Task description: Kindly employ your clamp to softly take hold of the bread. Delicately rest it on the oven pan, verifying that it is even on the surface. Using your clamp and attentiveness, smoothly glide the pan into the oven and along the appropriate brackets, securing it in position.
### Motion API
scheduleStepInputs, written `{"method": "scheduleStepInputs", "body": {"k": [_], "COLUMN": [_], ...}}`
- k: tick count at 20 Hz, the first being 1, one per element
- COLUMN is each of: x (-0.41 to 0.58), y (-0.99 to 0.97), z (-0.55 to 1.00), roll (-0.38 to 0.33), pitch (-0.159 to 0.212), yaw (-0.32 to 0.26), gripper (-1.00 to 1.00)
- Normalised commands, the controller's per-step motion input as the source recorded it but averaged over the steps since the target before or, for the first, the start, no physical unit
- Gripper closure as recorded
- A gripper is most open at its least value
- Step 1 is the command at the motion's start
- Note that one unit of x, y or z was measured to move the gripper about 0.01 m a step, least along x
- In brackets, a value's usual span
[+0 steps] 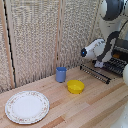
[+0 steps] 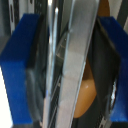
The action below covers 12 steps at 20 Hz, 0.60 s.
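In the wrist view my clamp [image 2: 69,70] fills the picture, with its blue fingertips [image 2: 20,70] on either side of the oven pan's metal bars [image 2: 75,55]. The jaws are partly open at the pan's edge. The orange-brown bread [image 2: 87,97] lies on the pan just behind the bars. In the exterior view the clamp [image 1: 100,64] is down at the oven pan [image 1: 100,73], which sticks out from the dark oven [image 1: 121,50] at the exterior view's right. The arm hides the fingers there, and the bread does not show.
A blue cup [image 1: 61,74] and a yellow bowl [image 1: 75,86] stand on the wooden table [image 1: 95,105] near the pan's free end. A patterned white plate [image 1: 27,106] lies at the exterior view's left front. A woven screen [image 1: 40,35] stands behind.
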Motion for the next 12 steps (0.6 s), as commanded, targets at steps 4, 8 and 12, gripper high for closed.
{"method": "scheduleStepInputs", "body": {"k": [4,8,12], "x": [0.100,0.240,0.476], "y": [-0.10,0.03,0.16], "z": [0.35,0.53,0.25], "roll": [-0.037,0.000,0.011], "pitch": [0.040,0.113,0.160], "yaw": [0.088,0.017,-0.008], "gripper": [-1.00,-1.00,-1.00]}}
